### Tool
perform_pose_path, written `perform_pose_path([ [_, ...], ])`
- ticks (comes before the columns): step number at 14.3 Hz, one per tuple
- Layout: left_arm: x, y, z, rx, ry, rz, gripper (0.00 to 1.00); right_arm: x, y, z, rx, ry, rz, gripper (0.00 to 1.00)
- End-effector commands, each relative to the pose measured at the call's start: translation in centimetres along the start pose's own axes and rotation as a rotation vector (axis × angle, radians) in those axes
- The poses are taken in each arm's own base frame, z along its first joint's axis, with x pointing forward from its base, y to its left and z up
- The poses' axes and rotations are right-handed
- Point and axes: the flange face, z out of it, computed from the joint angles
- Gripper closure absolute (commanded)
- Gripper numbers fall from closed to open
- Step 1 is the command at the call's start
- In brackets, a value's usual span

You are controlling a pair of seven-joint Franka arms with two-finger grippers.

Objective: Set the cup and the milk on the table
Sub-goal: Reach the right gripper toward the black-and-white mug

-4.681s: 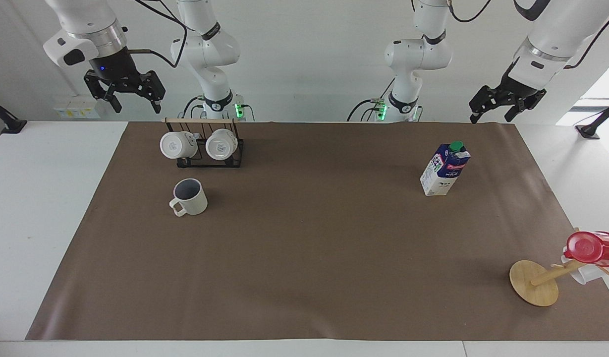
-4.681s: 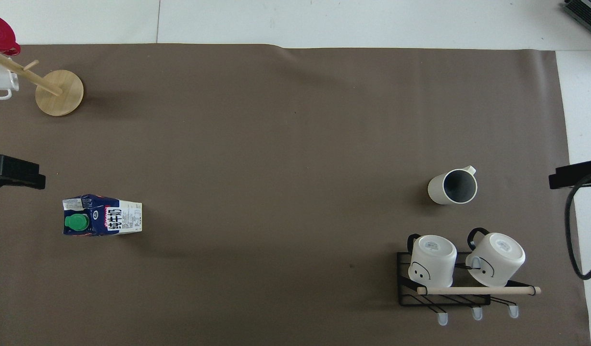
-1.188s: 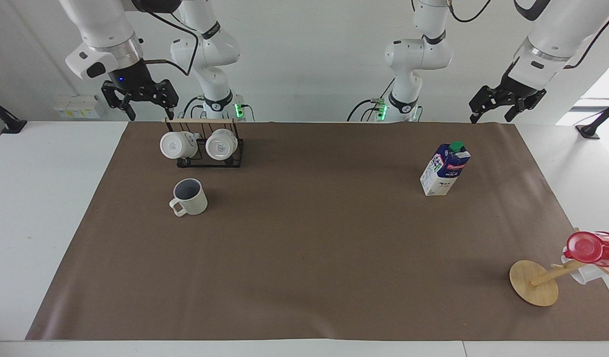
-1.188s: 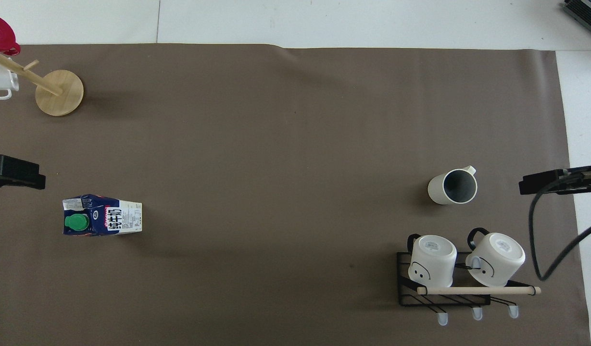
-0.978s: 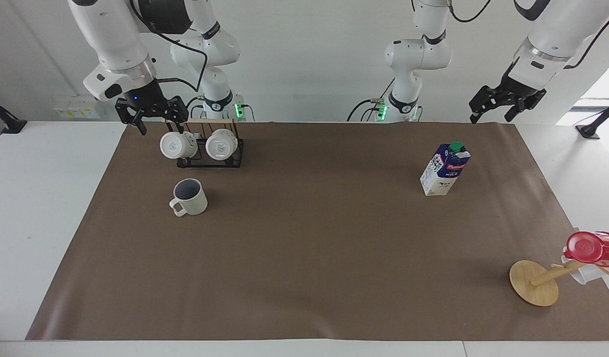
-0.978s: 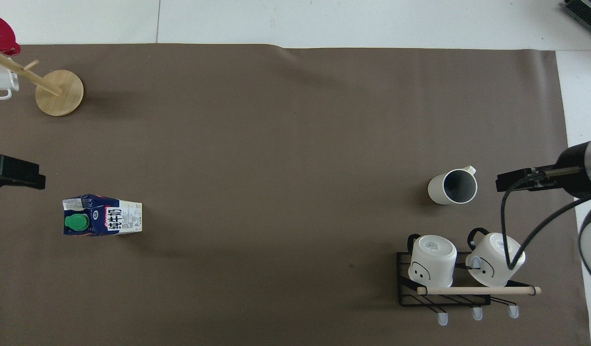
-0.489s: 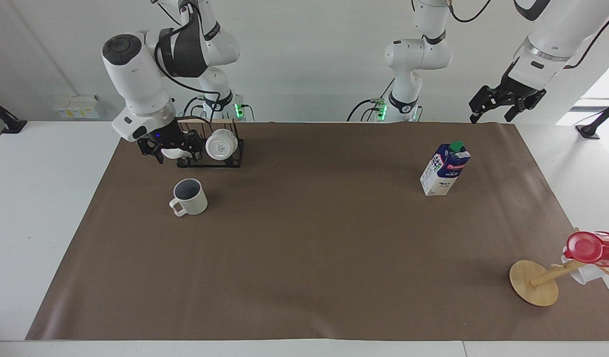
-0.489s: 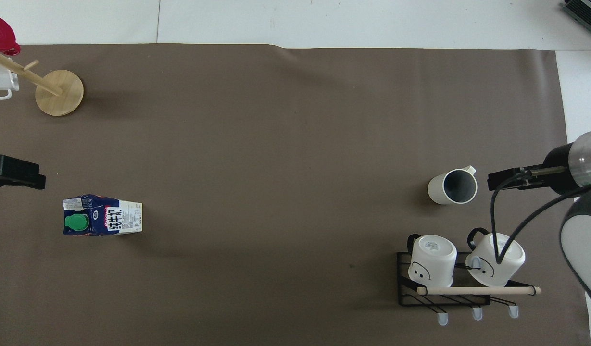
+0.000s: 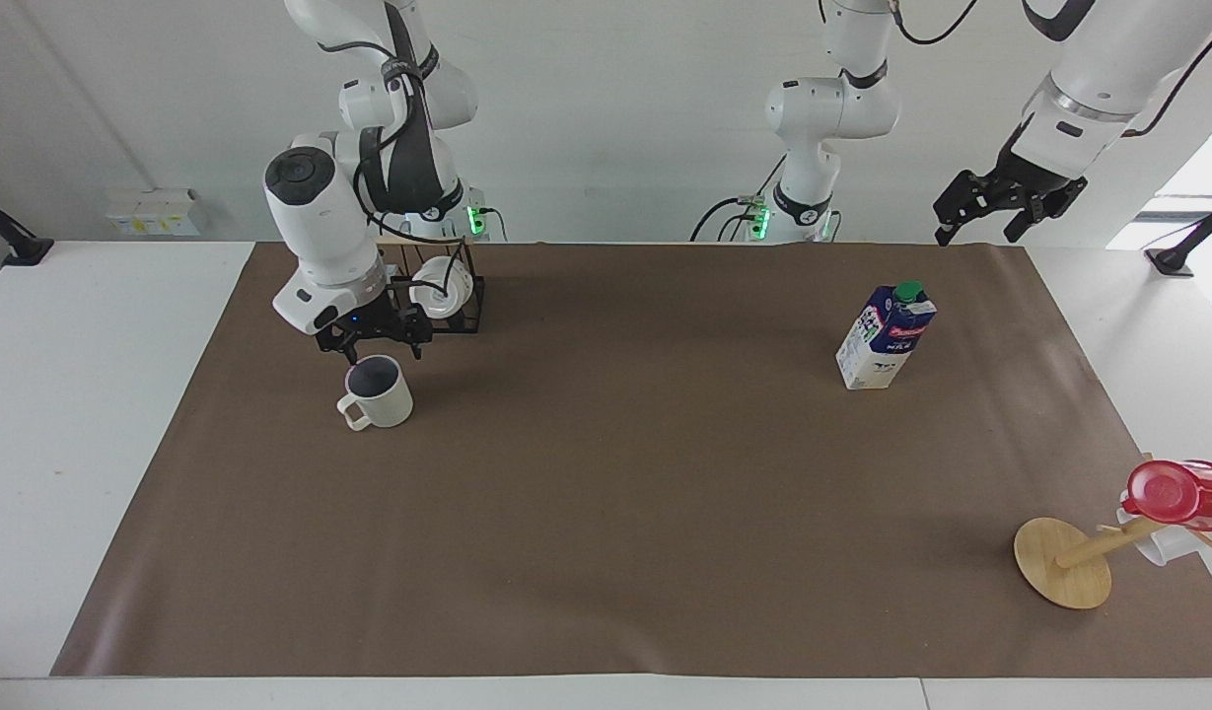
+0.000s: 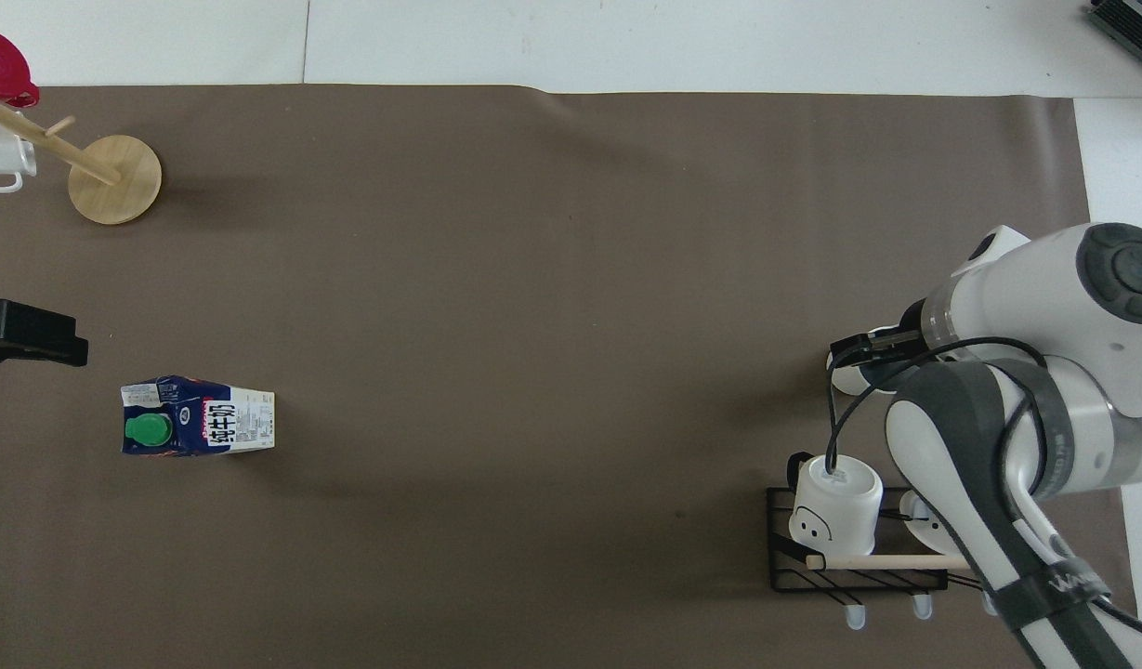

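Brown-sheeted table (image 9: 606, 552), mug rack (image 9: 438, 296) beside cup (image 9: 379, 391), right gripper (image 9: 374, 347) jaws open, empty

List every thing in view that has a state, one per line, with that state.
cup: upright on the brown sheet, mouth up, not held.
milk: upright, green cap on, untouched.
right tool: open, just over the cup.
left tool: open, empty, waiting in the air.
rack mugs: hung sideways, bases outward.
red cup: hung on the upright wooden stand.
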Motion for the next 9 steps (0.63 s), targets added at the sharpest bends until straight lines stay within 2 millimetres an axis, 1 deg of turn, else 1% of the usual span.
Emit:
perform_pose_path([
  [1, 0.0, -0.1, -0.5, 0.014, -0.012, -0.008, 0.0, -0.7, 0.1, 3.2, 0.01, 0.012, -0.006, 0.0],
  [2, -0.1, -0.1, -0.4, 0.014, -0.014, -0.009, 0.0, -0.9, 0.1, 3.9, 0.008, 0.014, -0.007, 0.0],
  [6, 0.0, 0.0, -0.5, 0.014, -0.008, -0.011, 0.0, -0.5, 0.1, 7.0, 0.003, 0.0, -0.007, 0.0],
  [8, 0.0, 0.1, -0.5, 0.013, -0.006, -0.011, 0.0, -0.6, 0.2, 7.4, 0.004, 0.0, -0.004, 0.0],
  [9, 0.1, 0.1, -0.5, 0.014, -0.002, -0.009, 0.0, -0.6, 0.5, 8.0, 0.003, -0.005, 0.001, 0.0],
])
